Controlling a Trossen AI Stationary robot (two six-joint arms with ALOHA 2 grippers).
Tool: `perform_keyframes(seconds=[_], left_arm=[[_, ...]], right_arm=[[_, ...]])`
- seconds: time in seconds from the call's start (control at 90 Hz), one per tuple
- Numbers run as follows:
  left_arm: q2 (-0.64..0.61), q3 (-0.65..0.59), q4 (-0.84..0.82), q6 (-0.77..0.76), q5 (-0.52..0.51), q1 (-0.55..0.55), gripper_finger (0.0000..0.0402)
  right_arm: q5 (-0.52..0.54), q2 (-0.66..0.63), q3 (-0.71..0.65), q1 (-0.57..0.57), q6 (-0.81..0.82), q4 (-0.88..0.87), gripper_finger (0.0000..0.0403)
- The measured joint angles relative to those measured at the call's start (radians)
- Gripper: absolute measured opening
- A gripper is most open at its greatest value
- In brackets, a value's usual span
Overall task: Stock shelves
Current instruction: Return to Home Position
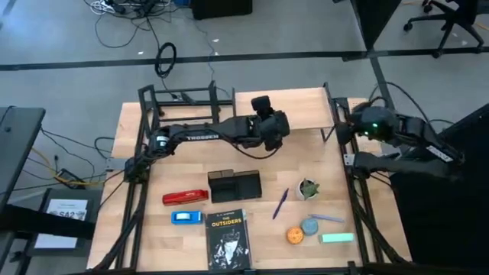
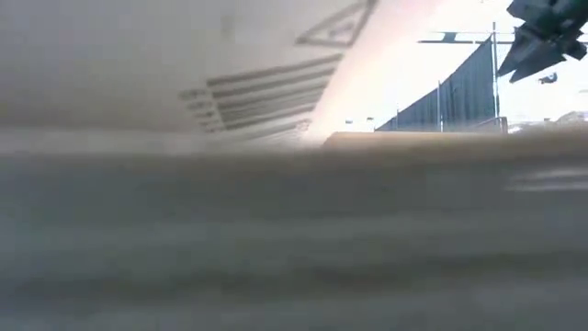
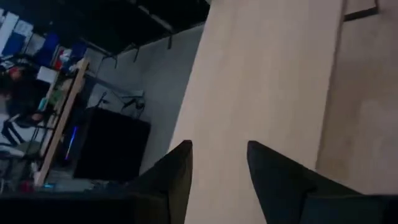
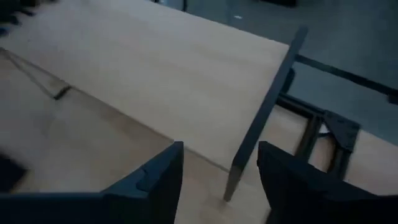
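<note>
1. The wooden shelf (image 1: 302, 107) stands at the rear centre of the desk (image 1: 153, 237). It is a light plank on thin black legs.
2. The black rack (image 1: 186, 95) stands at the rear left of the desk, just beside the wooden shelf.
3. The left end effector (image 1: 262, 103) hangs over the left part of the plank. Its arm reaches in from the desk's left side. In the left wrist view its fingers (image 3: 177, 183) are apart and grip nothing.
4. The right end effector (image 4: 221, 180) is at the right end of the wooden shelf, near the desk's right rear corner. Its fingers are apart and grip nothing. A black shelf leg (image 4: 264, 106) shows beyond the gap between them.
5. The front half of the desk carries:
   - a black mesh organizer (image 1: 234, 186)
   - a red stapler (image 1: 185, 197)
   - a book (image 1: 228, 238)
   - a purple pen (image 1: 280, 204)
   - a small potted plant (image 1: 308, 188)
6. All of these lie well apart from both shelves.
7. The low view is mostly blocked by a blurred surface close to the camera.
</note>
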Motion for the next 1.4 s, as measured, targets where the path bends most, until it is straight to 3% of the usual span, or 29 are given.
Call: perform_keyframes(seconds=[0.256,0.389,0.467,0.544,0.656,0.744,0.922,1.2,1.4], left_arm=[[-0.176,-0.001,-0.184,-0.098,0.2,-0.036,0.0122],[-0.32,-0.084,-0.207,-0.106,0.29,-0.041,0.0103],[-0.43,-0.175,-0.188,-0.132,0.328,-0.036,0.0092],[-0.56,-0.292,-0.146,-0.174,0.347,-0.044,0.0083],[-0.765,-0.511,-0.062,-0.263,0.36,-0.054,0.0077],[-0.926,-0.711,0.043,-0.348,0.357,-0.064,0.0076],[-1.209,-1.095,0.321,-0.474,0.433,-0.075,0.0076],[-1.53,-1.562,0.673,-0.552,0.454,-0.097,0.0076],[-1.689,-1.835,0.949,-0.525,0.472,-0.106,0.0076]], right_arm=[[-0.247,-0.305,-0.038,0.0,0.01,0.001,0.0172],[-0.34,-0.418,-0.063,0.0,0.048,0.02,0.0167],[-0.428,-0.424,-0.076,0.0,0.056,0.031,0.0163],[-0.584,-0.408,-0.108,0.0,0.054,0.064,0.016],[-0.837,-0.391,-0.195,0.001,0.038,0.237,0.0155],[-0.923,-0.387,-0.279,0.001,0.029,0.381,0.0148],[-0.909,-0.389,-0.387,0.001,-0.064,0.55,0.0134],[-0.632,-0.388,-0.462,0.001,-0.121,0.788,0.0125],[-0.537,-0.39,-0.54,0.0,-0.117,0.921,0.0125]])
